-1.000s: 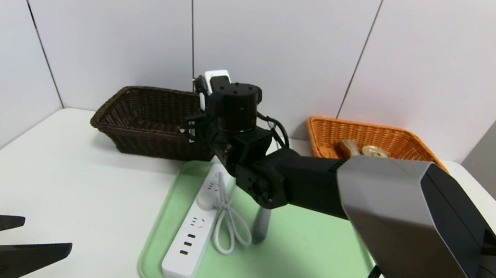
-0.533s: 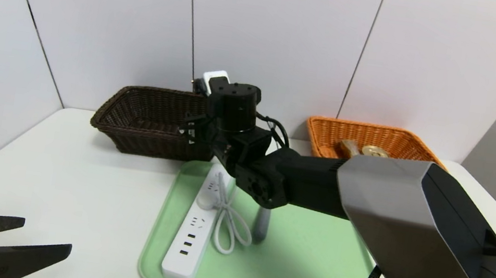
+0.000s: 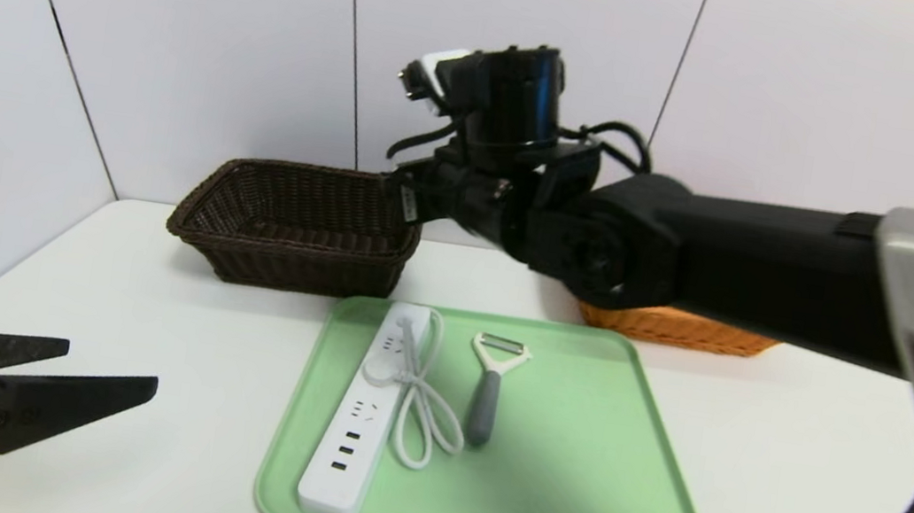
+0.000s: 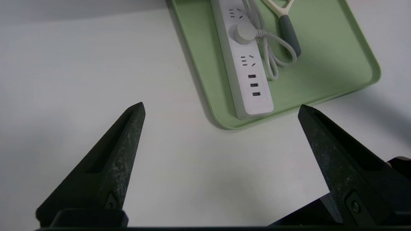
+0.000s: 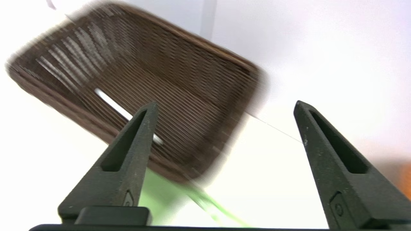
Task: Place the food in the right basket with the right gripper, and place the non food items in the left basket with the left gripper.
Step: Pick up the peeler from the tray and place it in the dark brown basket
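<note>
On the green tray there are just two things left: a white power strip with its looped cord, and a peeler with a grey handle lying right beside that cord. Neither is food, so my read is both are jobs for the left side. No food shows on the tray anymore, so the food half looks done or close to it, though the orange basket is mostly hidden behind the right arm and I can't see inside it from here.

The dark brown basket, behind the tray's left corner, has one pale thin strip lying in it per the right wrist view; can't tell what it is.

Right gripper is up in the air near the brown basket's right end, fingers spread wide, nothing between them.

Left gripper is up in the air near the table's front left corner, well apart from the tray, fingers wide apart and empty too.

So I'd guess what's left is the strip and the peeler going to the brown basket.
</note>
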Controlling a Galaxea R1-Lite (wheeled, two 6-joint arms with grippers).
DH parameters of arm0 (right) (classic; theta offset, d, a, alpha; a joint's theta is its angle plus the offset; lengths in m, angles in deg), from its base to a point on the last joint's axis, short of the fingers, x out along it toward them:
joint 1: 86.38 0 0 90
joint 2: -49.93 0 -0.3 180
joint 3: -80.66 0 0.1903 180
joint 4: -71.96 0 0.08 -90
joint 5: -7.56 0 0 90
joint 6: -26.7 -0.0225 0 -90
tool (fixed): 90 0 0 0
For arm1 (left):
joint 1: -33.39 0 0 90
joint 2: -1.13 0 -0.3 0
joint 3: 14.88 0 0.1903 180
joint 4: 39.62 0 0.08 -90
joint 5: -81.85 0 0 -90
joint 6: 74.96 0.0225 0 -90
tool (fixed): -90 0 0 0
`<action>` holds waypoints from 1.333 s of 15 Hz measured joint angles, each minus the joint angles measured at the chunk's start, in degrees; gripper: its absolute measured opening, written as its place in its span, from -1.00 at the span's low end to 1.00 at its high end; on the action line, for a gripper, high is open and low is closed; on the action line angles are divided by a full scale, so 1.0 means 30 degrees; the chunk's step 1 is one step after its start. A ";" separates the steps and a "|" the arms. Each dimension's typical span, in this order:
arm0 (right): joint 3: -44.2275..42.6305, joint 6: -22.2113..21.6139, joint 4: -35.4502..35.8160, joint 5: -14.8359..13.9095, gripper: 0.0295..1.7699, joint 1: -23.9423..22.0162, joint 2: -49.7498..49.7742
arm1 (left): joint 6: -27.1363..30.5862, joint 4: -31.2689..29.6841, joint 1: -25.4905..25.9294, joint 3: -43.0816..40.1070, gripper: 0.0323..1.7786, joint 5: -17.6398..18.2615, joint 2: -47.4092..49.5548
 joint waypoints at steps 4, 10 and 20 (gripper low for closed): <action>0.0065 -0.1426 -0.5835 -0.0313 0.78 -0.1772 0.2828 | -0.0049 0.0792 -0.0284 0.3251 0.90 0.0000 -0.2101; 0.0085 -0.8525 -1.6518 0.2719 0.86 -0.4458 0.5551 | -0.2316 0.2751 -0.3600 0.7201 0.90 -0.0211 -0.5807; 0.0362 -0.8891 -2.2492 0.1341 0.91 -0.5100 0.7322 | -0.2621 0.2438 -0.5307 0.8021 0.90 -0.0508 -0.7928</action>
